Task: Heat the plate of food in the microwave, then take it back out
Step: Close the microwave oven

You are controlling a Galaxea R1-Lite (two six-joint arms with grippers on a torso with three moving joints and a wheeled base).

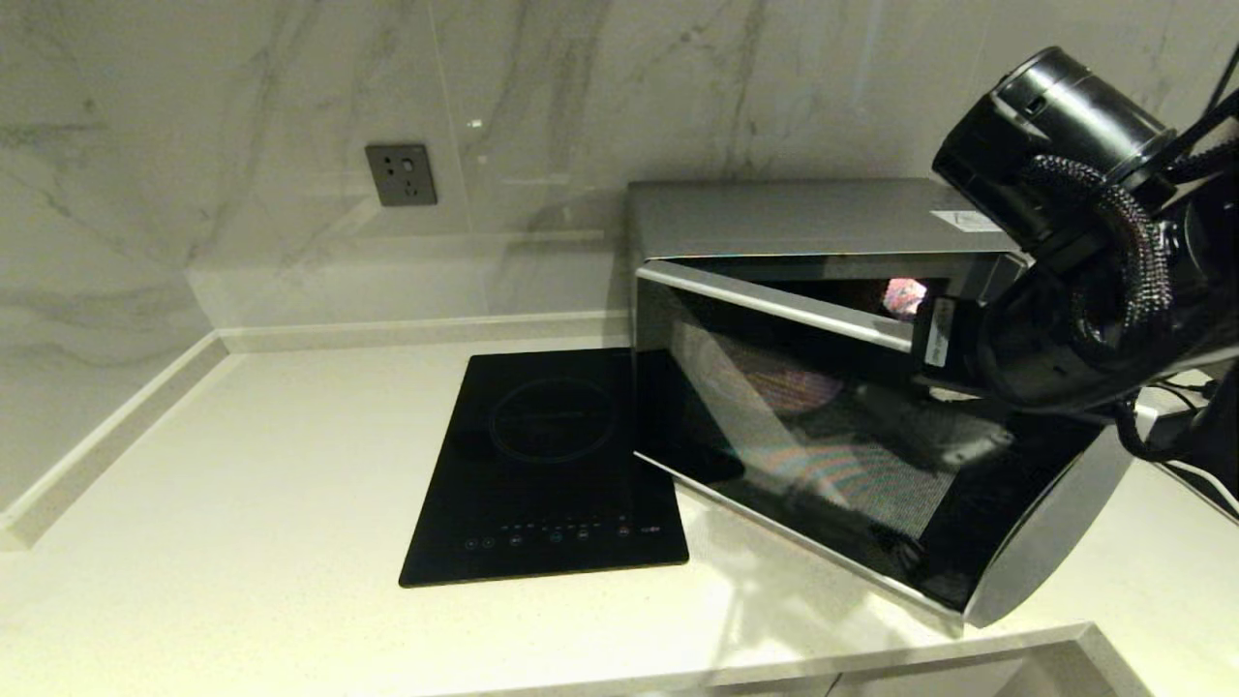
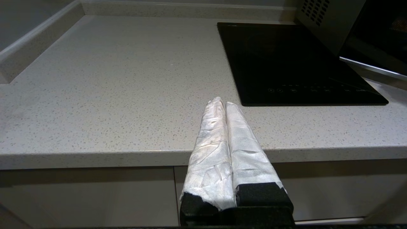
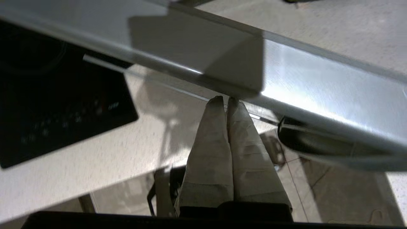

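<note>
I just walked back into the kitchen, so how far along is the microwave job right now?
Done: the plate of food looks to be inside the microwave.
In hand: the door stands partly open, and the shut right gripper is at its silver edge.
Left: whether heating has happened can't be told; the plate still has to come out. The left gripper idles at the counter edge.

Dim, warm indoor light from overhead. Soft shadow under the microwave door (image 1: 823,445) onto the countertop (image 1: 242,503), rainbow moiré across its dark glass. Bright glare streak on brushed metal in right wrist view, motion blur throughout there. Left wrist view sharp, evenly lit. Slight wide-angle bending at head view edges.
</note>
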